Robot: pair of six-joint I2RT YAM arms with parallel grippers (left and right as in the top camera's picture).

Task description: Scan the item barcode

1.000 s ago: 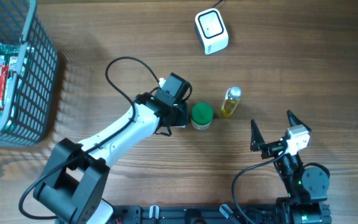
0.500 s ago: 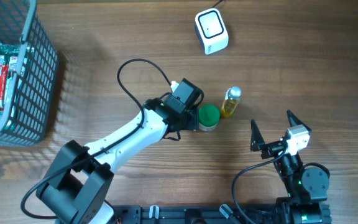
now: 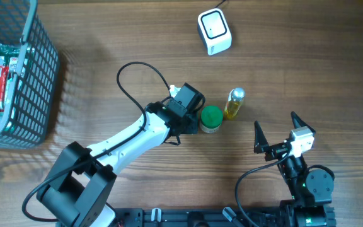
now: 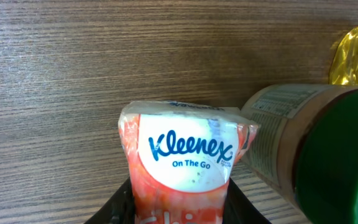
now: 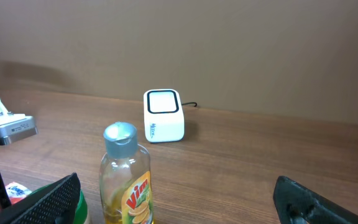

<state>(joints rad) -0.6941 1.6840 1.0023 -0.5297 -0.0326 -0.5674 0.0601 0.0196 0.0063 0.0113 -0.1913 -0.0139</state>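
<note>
Tissue pack is clamped in the left tool, just beside a green-lidded jar (yellow bottle next along). Scanner stands well apart across the counter. Right tool is fully spread, empty.

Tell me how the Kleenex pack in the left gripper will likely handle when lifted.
The Kleenex pack looks soft: its wrinkled film wrapper bulges where the left gripper pinches it, so it probably squashes rather than resists. A small tissue pack is likely light for its size. The glossy film might let it slip.
</note>
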